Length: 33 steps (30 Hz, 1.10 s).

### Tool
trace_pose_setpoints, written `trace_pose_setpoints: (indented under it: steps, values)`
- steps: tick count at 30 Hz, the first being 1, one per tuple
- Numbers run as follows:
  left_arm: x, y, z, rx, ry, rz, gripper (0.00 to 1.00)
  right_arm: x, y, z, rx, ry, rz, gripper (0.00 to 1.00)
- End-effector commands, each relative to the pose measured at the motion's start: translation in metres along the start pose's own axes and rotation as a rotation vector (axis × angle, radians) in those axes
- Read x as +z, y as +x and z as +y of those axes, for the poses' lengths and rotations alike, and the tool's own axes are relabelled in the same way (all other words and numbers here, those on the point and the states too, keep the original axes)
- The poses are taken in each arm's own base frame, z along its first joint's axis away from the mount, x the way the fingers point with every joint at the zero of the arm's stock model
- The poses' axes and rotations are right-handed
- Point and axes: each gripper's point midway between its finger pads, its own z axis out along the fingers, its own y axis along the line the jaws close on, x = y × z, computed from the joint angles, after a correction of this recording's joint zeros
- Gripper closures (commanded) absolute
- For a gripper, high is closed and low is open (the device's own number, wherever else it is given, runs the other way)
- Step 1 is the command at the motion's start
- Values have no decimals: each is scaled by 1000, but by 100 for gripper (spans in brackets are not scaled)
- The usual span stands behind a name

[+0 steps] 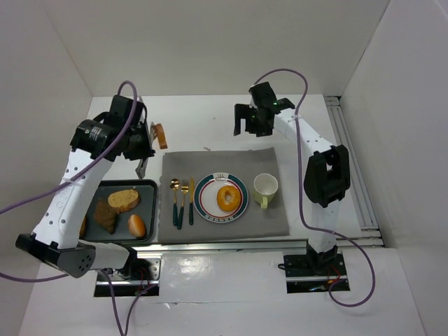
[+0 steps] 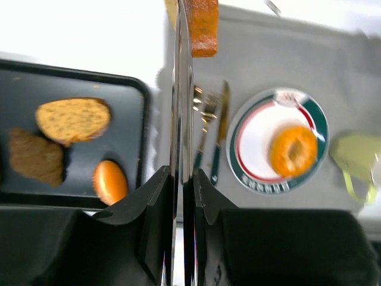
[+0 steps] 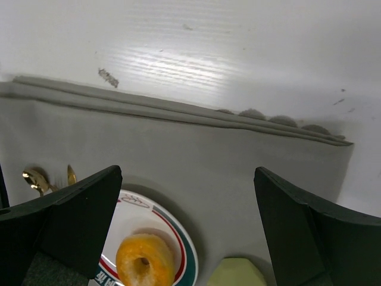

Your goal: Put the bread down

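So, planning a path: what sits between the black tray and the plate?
A spoon, fork and knife, lying side by side on the grey mat, seen in the top view.

Left tool (image 1: pixel 154 133), raised, pinches a bread slice (image 1: pixel 162 136); right tool (image 3: pixel 186 179) hovers, jaws spread wide.

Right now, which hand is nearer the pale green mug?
Right. The right hand hovers beyond the pale green mug; the left hand is far off to its left.

Below the right jaws, the grey mat (image 3: pixel 196 149) looks like matt cloth, softly creased; the white desk (image 3: pixel 238 53) beyond shines smooth. The plate (image 3: pixel 178 235) is glossy, the spoon (image 3: pixel 33 177) bright gold metal.
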Motion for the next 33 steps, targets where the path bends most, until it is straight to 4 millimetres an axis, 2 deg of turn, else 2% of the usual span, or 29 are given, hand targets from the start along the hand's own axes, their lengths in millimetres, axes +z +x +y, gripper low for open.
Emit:
trace_pose_setpoints:
  steps: [1,5,6,9,10,18,22,28,29,33]
  values:
    - [-6,6,-36,52,119,11,100,-30,-24,-13,45,-8,-79,1]
    - [-8,32,-60,124,172,71,100,-32,-28,-31,76,7,-87,1]
    - [-11,43,-70,161,201,93,100,-30,-26,-30,76,-5,-81,1]
    - [-17,55,-83,188,236,108,100,-33,-28,-31,81,-13,-94,1]
    - [-23,66,-90,214,254,128,100,-35,-27,-32,81,-13,-94,1]
    - [-31,117,-103,311,277,238,100,-31,-22,-32,91,-19,-81,1]
    - [-26,129,-101,315,263,275,100,-30,-18,-31,92,-25,-69,1]
    - [-22,132,-101,311,248,289,100,-31,-15,-30,92,-33,-65,1]
    - [-17,139,-96,319,228,308,100,-31,-15,-30,92,-33,-65,1]
    - [-7,164,-103,364,258,404,100,-30,-11,-30,93,-38,-52,1]
